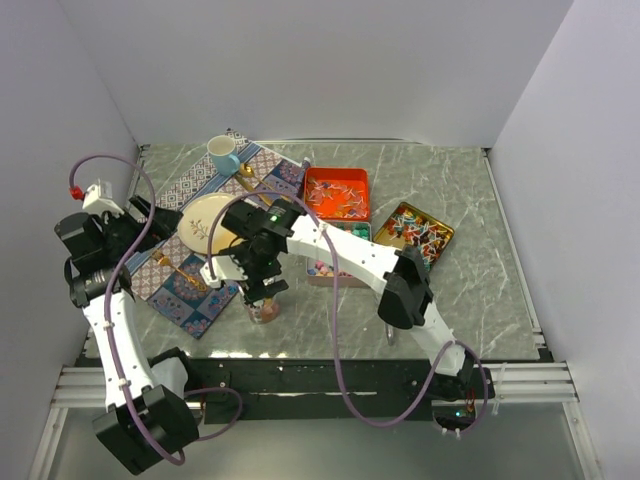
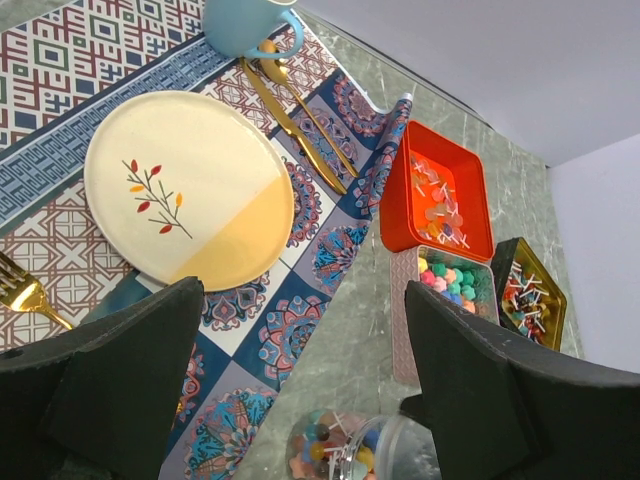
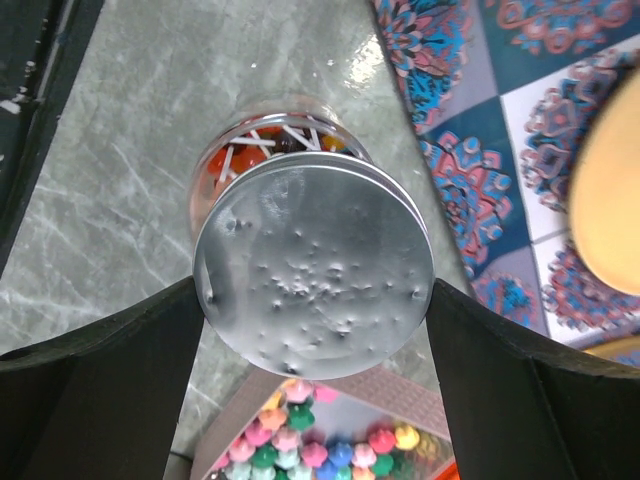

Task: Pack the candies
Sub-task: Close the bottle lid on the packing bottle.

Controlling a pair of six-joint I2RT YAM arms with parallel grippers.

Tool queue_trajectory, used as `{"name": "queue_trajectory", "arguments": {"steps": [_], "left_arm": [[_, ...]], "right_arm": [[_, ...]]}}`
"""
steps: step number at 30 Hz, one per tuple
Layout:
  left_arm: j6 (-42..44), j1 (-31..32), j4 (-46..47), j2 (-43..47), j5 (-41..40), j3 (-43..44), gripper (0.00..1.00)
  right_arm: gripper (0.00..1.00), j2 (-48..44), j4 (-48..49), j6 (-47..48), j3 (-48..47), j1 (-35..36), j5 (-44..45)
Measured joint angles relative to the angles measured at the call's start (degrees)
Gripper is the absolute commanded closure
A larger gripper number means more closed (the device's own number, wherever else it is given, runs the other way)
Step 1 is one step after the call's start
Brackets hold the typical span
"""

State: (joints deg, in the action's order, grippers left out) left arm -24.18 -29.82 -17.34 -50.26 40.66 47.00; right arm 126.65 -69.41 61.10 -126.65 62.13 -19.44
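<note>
A glass jar point(image 1: 264, 309) stands on the marble table by the mat's corner and holds mixed candies point(image 3: 262, 146). My right gripper point(image 3: 313, 290) is shut on the jar's round silver lid point(image 3: 315, 270) and holds it over the jar mouth, slightly offset. The jar also shows at the bottom of the left wrist view point(image 2: 335, 440). Pastel star candies point(image 2: 455, 280) fill a pink tin point(image 3: 400, 390). Pale wrapped pieces lie in an orange tin point(image 1: 337, 193), and red-white-blue ones in a gold tin point(image 1: 413, 232). My left gripper point(image 2: 303, 300) is open and empty above the mat.
A patterned mat point(image 2: 60, 60) carries a cream plate point(image 2: 185, 185), a blue mug point(image 2: 245, 25), a gold knife and spoon point(image 2: 290, 105) and a gold fork point(image 2: 25, 295). The right arm point(image 1: 350, 255) crosses over the pink tin. Walls close in on three sides.
</note>
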Motion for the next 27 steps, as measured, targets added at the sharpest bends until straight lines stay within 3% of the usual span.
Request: {"name": "queue_trajectory", "arguments": {"steps": [11,27], "left_arm": [[-0.55,0.00,0.35,1.05,-0.02,-1.05,0.12],[-0.48,0.00,0.26,1.31,-0.11,-1.92,0.12]], "right_arm": [[0.14,-3.52,-1.77,-0.83,1.11,0.02,-1.40],[0.12,0.13,-0.17,-1.68,1.33,1.14,-1.62]]}}
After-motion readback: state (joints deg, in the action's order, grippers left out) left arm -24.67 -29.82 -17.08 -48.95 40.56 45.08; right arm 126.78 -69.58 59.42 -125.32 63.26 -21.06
